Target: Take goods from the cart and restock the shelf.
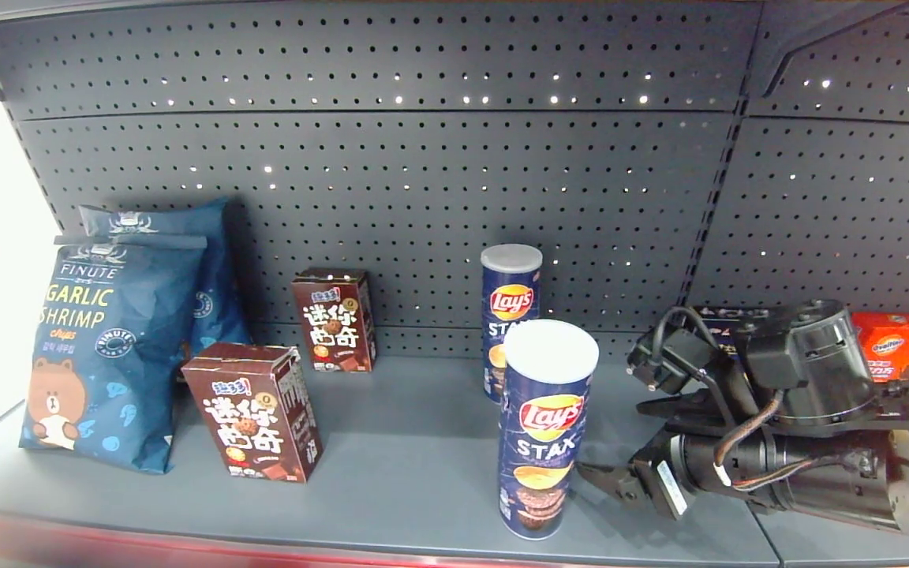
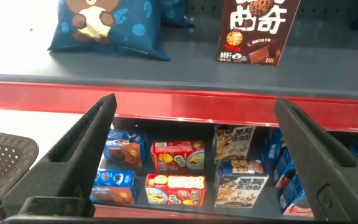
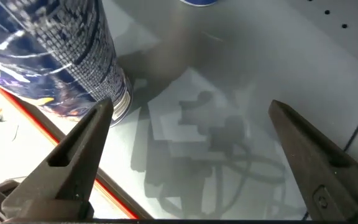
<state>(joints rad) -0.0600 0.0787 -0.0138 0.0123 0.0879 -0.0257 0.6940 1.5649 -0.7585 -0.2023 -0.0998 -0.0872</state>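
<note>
- Grey metal shelf (image 1: 423, 442), smooth and flat, with a perforated back panel (image 1: 423, 181) behind it.
- Front can (image 1: 545, 430): a tall navy cylinder with a white lid, upright near the shelf's red edge; a second can (image 1: 508, 315) stands behind it.
- Right gripper (image 1: 616, 442) sits low on the shelf just beside the front can, jaws spread wide, holding nothing.
- Left gripper (image 2: 196, 102) hangs below the red edge, fingers wide apart and empty.
- Brown cardboard boxes (image 1: 253, 410) and crinkly blue bags (image 1: 103, 355) stand to the left.
</note>
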